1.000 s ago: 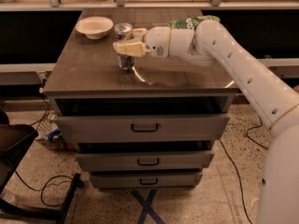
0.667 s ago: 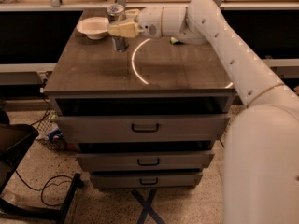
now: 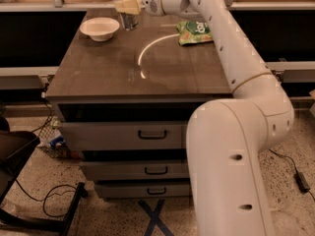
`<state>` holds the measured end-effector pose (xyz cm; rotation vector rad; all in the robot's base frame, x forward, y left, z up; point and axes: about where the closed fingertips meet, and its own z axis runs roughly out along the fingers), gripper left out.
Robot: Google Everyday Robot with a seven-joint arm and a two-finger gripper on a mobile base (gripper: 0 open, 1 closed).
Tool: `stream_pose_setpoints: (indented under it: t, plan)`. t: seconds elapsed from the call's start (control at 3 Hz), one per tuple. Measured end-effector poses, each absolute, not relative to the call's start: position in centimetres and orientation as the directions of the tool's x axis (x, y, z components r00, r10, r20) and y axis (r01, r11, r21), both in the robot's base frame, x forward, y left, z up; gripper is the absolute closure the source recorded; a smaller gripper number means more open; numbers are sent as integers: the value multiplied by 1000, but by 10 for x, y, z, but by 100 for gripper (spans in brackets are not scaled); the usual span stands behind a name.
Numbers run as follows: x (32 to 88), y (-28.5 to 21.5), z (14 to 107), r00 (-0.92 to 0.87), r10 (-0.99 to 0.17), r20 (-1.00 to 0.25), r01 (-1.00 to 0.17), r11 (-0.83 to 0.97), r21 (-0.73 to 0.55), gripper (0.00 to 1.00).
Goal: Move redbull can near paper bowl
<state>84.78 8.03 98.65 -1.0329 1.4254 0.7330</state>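
Observation:
The redbull can (image 3: 129,19) is a slim silver-grey can, upright at the far edge of the cabinet top, just right of the paper bowl (image 3: 99,28). The bowl is white, shallow and round, at the far left of the top. My gripper (image 3: 127,6) reaches in from the right with its pale fingers (image 3: 129,5) closed around the can's upper part. The can's top shows above the fingers. Whether its base touches the surface I cannot tell.
A green snack bag (image 3: 195,32) lies at the far right of the dark cabinet top (image 3: 138,77). My arm (image 3: 231,43) crosses above the right side. Drawers (image 3: 152,134) face me below. A dark chair base and cables are on the floor at left.
My gripper has carried the can from the middle of the top toward the far edge, ending beside the bowl. My arm has shifted, and the green bag now shows.

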Motion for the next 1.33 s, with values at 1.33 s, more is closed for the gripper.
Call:
stream_pose_setpoints:
  t: [1.33]
  plan:
    - [940,62,969,-17,-89,-996,-732,680,-49,100]
